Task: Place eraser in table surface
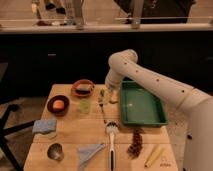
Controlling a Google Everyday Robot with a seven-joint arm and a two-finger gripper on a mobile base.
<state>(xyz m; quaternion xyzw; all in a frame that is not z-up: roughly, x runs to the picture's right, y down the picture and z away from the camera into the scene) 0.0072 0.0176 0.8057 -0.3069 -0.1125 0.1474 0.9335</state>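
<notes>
The eraser [84,88], a small block with a pale grey top on a dark base, lies in the orange bowl [75,91] at the back of the wooden table surface [75,131]. My white arm reaches in from the right. My gripper [107,94] points down over the table, between the orange bowl and the green tray [144,118]. It is a short way right of the eraser and apart from it. I see nothing held in it.
A dark bowl with an orange fruit [58,104], a small green cup [85,106], a blue-grey cloth [44,126], a metal cup [55,151], a folded grey napkin [91,151], a white-bristled brush [111,141], a pine cone [135,143] and a yellow item [153,156] lie on the table.
</notes>
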